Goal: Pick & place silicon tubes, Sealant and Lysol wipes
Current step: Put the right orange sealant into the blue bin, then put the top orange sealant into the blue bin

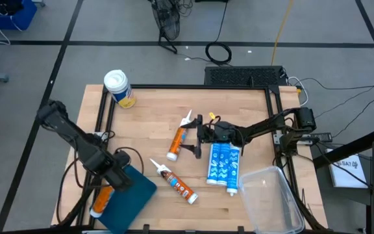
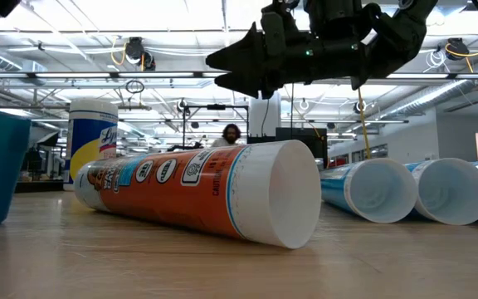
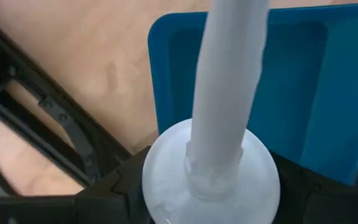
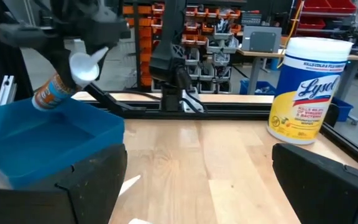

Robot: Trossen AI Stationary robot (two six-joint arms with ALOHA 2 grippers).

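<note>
My left gripper (image 1: 113, 177) is shut on an orange sealant tube (image 1: 99, 201) at the near left, over the left edge of a blue bin (image 1: 132, 195). My right gripper (image 1: 195, 136) is open and empty above the table's middle. It hangs between a second orange tube (image 1: 177, 140) and three blue-and-white tubes (image 1: 223, 162), which lie flat. A third orange tube (image 1: 177, 185) lies flat nearer the front and fills the low view (image 2: 197, 195). The Lysol wipes (image 1: 119, 88) stand upright at the far left and show in the right wrist view (image 4: 309, 87). My left gripper pinches the orange tube at its white nozzle-end shoulder (image 3: 166, 180), one finger on each side of the round end. The white nozzle (image 3: 229, 81) sticks out past the fingers. The tube is tilted, with its orange body (image 4: 50, 93) slanting down beside the blue bin (image 4: 42, 137).
A clear plastic container (image 1: 271, 198) stands at the near right corner. Black frame rails (image 1: 102, 120) run along the table's edges. Bare wood lies between the wipes and the tubes. A person (image 2: 232, 133) shows far behind the table in the low view.
</note>
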